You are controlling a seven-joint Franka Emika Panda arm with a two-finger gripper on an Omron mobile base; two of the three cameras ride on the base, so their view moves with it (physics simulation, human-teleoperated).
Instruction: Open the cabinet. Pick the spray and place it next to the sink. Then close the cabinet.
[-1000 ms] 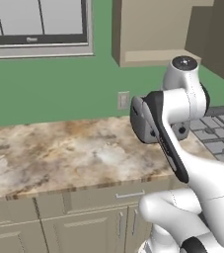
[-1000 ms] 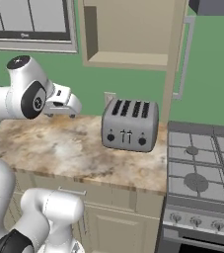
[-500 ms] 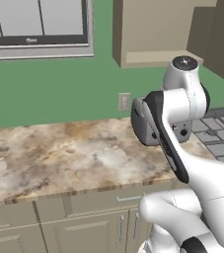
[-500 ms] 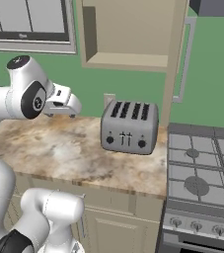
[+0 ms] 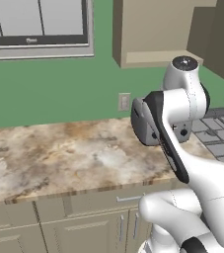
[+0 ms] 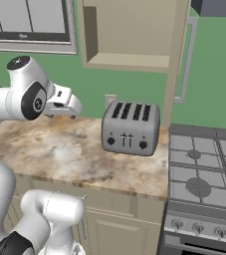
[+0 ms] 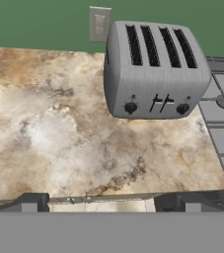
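The beige wall cabinet (image 6: 129, 35) stands open and its tan shelf is bare. Its door (image 6: 176, 60) is swung out to the right, edge-on, with the silver bar handle (image 6: 185, 64) beside it. In the left base view the cabinet (image 5: 153, 29) hangs above my arm. My gripper (image 6: 67, 112) hovers above the counter, left of the toaster and below the cabinet. It is open with nothing between its fingers. In the hand view my gripper (image 7: 108, 203) looks down at the counter and the toaster. The spray and the sink are out of view.
A silver four-slot toaster (image 6: 130, 128) stands on the brown marbled counter (image 6: 59, 149) by a wall outlet (image 7: 99, 23). A gas stove (image 6: 204, 174) adjoins the counter on the right. A window (image 5: 34, 27) sits on the green wall at upper left.
The whole picture has drifted slightly, so the camera moved a little. The gripper stays open over the counter, in much the same place beside the toaster.
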